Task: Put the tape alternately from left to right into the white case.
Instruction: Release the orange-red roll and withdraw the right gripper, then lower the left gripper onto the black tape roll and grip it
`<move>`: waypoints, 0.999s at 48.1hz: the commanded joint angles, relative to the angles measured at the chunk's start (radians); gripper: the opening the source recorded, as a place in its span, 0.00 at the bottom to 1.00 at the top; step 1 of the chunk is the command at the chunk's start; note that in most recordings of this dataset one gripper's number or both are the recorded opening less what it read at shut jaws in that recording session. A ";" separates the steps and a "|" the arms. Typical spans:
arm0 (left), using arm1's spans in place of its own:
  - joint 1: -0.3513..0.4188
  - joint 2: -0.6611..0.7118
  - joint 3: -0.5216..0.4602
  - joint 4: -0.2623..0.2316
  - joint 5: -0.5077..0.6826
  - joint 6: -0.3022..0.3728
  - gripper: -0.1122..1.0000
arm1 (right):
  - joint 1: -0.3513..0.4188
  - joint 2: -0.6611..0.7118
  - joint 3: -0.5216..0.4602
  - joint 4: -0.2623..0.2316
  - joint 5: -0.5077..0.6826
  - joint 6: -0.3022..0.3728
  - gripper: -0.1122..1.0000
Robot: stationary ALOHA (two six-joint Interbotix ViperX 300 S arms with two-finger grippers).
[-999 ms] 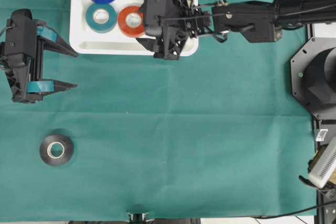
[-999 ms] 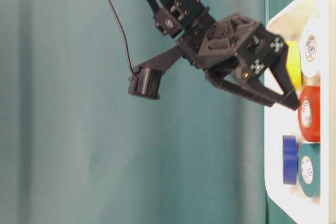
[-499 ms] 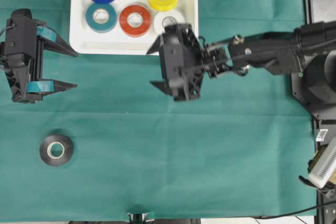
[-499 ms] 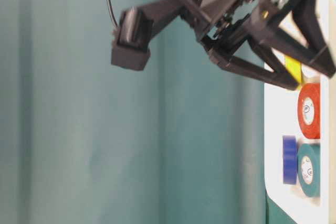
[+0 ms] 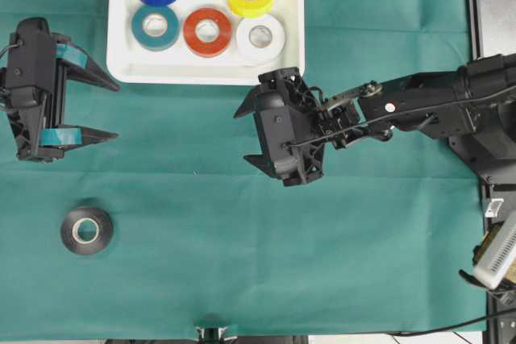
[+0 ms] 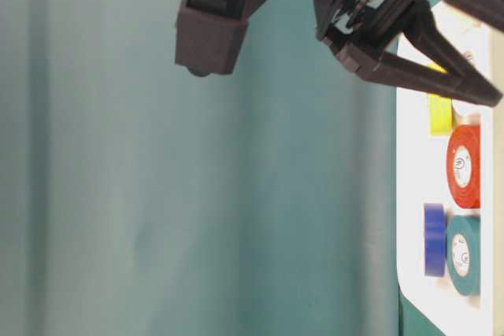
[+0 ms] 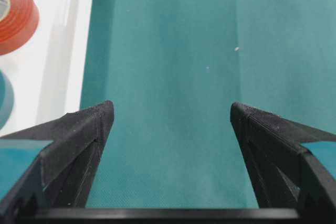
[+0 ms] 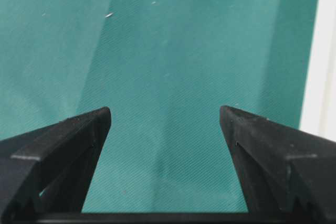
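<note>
Overhead view shows you five rolls in the case (image 5: 292,26); the black roll (image 5: 86,230) lies alone on the cloth (image 5: 363,239), below the left gripper (image 5: 109,108). Both grippers, the right (image 5: 251,134) too, are spread wide with nothing between the fingers. A low descent could snag cloth or nudge the roll. Neither wrist view shows the black roll.
</note>
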 commanded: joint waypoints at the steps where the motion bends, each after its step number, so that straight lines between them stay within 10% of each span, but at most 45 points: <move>1: -0.014 -0.011 -0.020 -0.002 -0.003 0.000 0.97 | 0.002 -0.028 -0.008 -0.003 -0.002 0.000 0.62; 48: -0.362 0.015 -0.011 -0.003 0.081 -0.057 0.97 | 0.003 -0.028 -0.006 -0.003 0.000 0.002 0.62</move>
